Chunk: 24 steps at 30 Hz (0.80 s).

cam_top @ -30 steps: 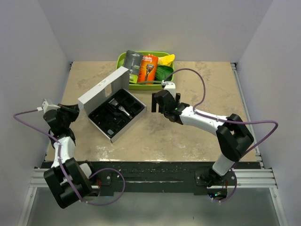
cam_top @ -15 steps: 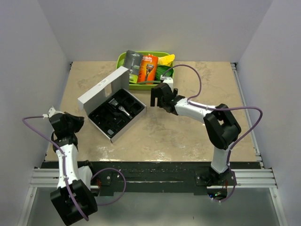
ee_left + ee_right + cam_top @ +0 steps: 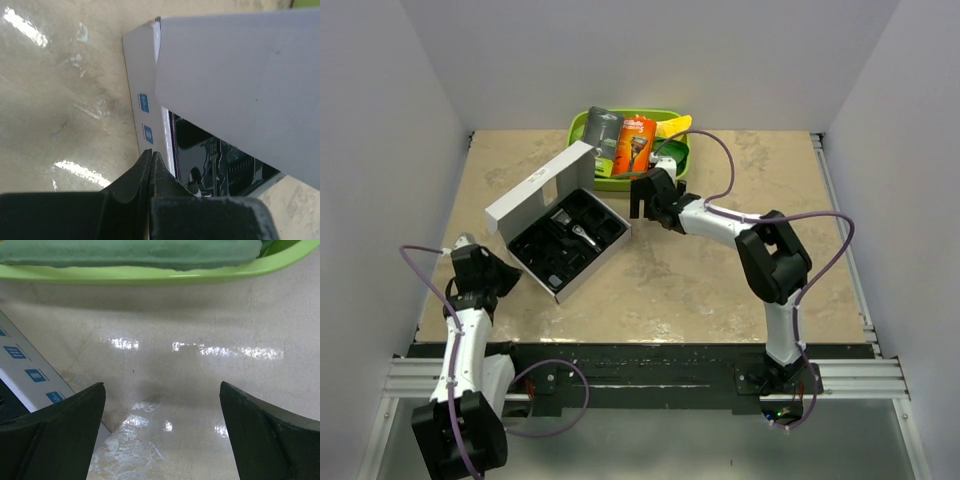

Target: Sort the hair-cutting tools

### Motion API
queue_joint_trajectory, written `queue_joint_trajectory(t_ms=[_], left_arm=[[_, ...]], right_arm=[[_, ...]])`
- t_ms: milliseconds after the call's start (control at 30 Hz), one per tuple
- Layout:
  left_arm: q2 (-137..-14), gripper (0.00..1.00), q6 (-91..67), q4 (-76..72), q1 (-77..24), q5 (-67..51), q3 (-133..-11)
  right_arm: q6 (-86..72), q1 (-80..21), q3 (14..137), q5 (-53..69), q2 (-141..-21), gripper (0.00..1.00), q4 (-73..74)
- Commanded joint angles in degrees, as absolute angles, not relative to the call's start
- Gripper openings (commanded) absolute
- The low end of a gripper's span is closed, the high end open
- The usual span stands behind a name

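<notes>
Finds the hair clipper lying in the black insert of the open white box on the table; seen from the left wrist, mostly hidden behind the raised lid. Behind, shows a green basket with orange razor pack and grey-and-green pack. Has left gripper pinched together, empty, just beside the box; right gripper spread wide, empty, between box and basket. Since a second ago, brings left toward the box, right toward the basket.
</notes>
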<state>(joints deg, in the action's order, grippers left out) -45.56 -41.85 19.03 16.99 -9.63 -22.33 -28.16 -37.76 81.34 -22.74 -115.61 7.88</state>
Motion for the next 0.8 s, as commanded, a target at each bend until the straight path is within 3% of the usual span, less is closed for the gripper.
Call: queue_joint_trajectory(t_ms=[0,400,767], left_arm=[[-46.7,0.0,-43.8,22.4,12.8,-4.5,-23.9],[-45.9,0.0,-49.0,25.0,8.3,-0.2,-21.5],[-46.0,0.0,-50.9,21.4,7.9,1.9,-18.0]], right_arm=[[-27.2,-37.6,85.3,-22.4,-116.0,0.98,8.0],[-25.5,-37.5,90.4,-18.4,-121.7,0.98,10.2],[-22.5,-38.7,85.3,-10.5,-119.3,0.96,8.2]])
